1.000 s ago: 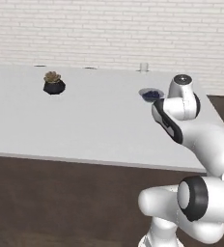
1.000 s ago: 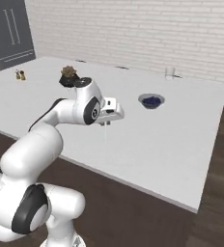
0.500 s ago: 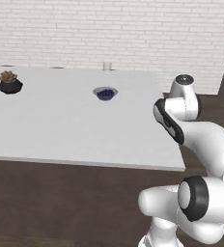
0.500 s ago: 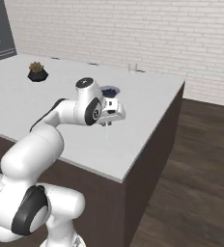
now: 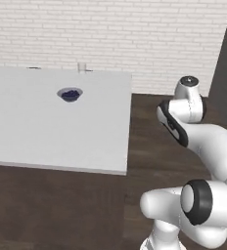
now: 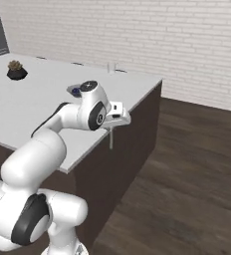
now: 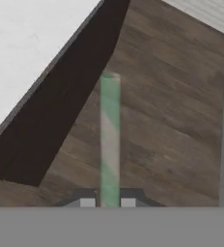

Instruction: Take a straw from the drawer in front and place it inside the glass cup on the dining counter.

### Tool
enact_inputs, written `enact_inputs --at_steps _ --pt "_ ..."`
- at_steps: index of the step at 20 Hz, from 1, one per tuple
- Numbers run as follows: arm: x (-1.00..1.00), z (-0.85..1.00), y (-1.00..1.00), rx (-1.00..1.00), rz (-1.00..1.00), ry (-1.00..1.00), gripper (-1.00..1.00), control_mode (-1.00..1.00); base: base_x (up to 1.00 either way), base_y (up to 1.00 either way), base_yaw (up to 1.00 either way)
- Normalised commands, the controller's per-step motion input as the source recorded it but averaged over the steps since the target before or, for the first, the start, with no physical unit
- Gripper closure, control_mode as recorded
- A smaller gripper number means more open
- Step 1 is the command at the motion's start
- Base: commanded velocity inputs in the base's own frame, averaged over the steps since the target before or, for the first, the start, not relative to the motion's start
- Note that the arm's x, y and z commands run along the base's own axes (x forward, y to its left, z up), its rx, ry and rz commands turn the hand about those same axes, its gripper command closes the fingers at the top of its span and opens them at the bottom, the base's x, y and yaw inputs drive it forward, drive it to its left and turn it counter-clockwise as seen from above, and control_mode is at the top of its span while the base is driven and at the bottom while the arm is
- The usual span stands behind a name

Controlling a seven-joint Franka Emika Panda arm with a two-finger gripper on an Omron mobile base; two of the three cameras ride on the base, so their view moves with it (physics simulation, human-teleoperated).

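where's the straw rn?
Straw is clamped in the end effector, hanging down beside the dining counter edge, above the wood floor.

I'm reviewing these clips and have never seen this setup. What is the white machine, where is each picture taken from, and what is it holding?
It is a simulated white robot arm on a driving base. Two cameras ride behind it, left and right; a third sits on the hand. The gripper is shut on the straw, which hangs down pale and green-tinted beside the dining counter. On that white top stand the glass cup at the far edge, a bowl of blue berries and a small potted plant.
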Motion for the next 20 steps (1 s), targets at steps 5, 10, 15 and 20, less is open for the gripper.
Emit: enact_inputs --at_steps 5,10,15,20 --pt "0.0 0.0 0.0 0.0 0.0 0.0 1.0 1.0 0.63 -1.0 0.3" --pt "0.0 0.0 0.0 0.0 0.0 0.0 1.0 1.0 0.74 -0.89 0.39" --pt "0.0 0.0 0.0 0.0 0.0 0.0 1.0 1.0 0.84 -0.86 0.41" --pt "0.0 0.0 0.0 0.0 0.0 0.0 1.0 1.0 0.89 -0.91 0.4"
